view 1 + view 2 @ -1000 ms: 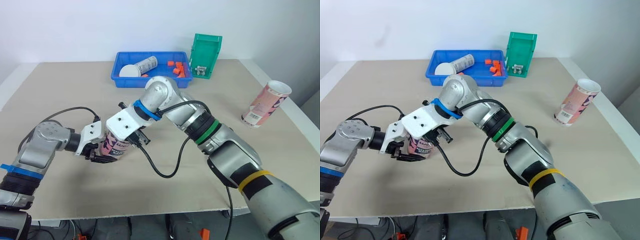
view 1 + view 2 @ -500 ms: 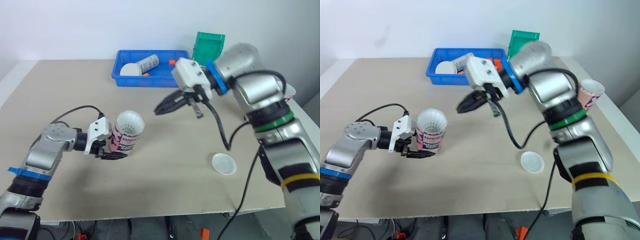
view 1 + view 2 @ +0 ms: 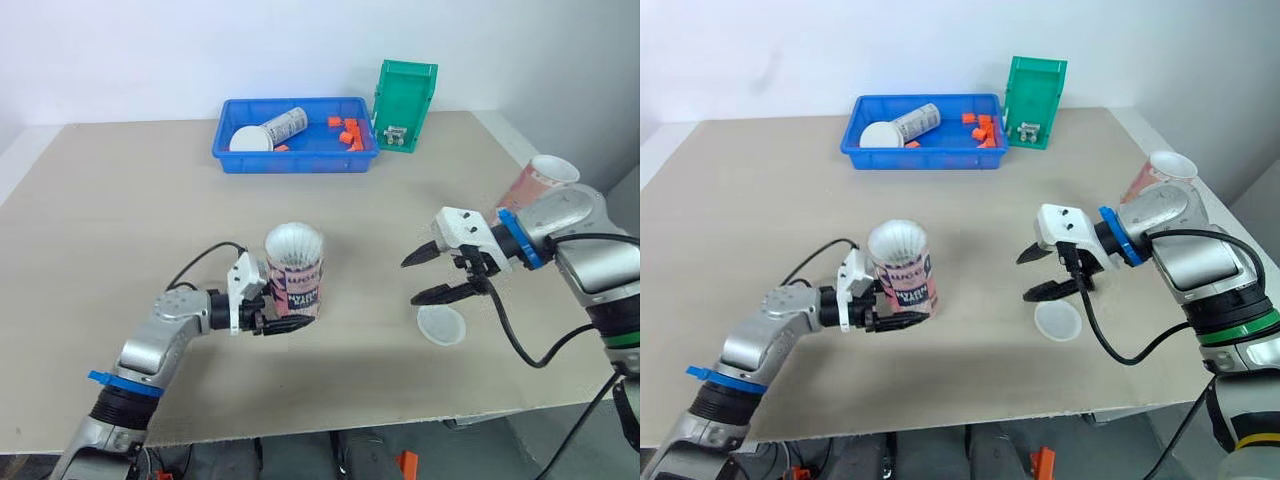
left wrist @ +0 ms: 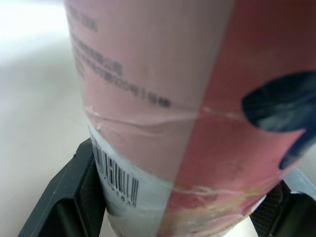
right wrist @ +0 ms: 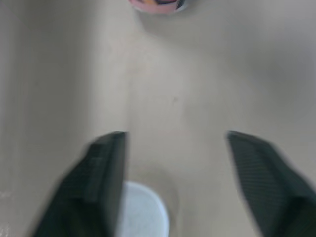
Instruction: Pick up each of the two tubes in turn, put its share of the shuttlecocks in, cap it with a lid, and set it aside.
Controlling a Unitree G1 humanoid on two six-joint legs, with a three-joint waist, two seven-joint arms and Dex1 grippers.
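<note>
The pink tube is held upright near its base by the left hand, left of the surface's centre, with a white shuttlecock seen at its mouth. The right hand is spread wide, empty, close over the white lid lying flat. The second tube is seen at the right edge.

Left gripper clamps the tube near its base; right gripper hangs spread wide.
</note>
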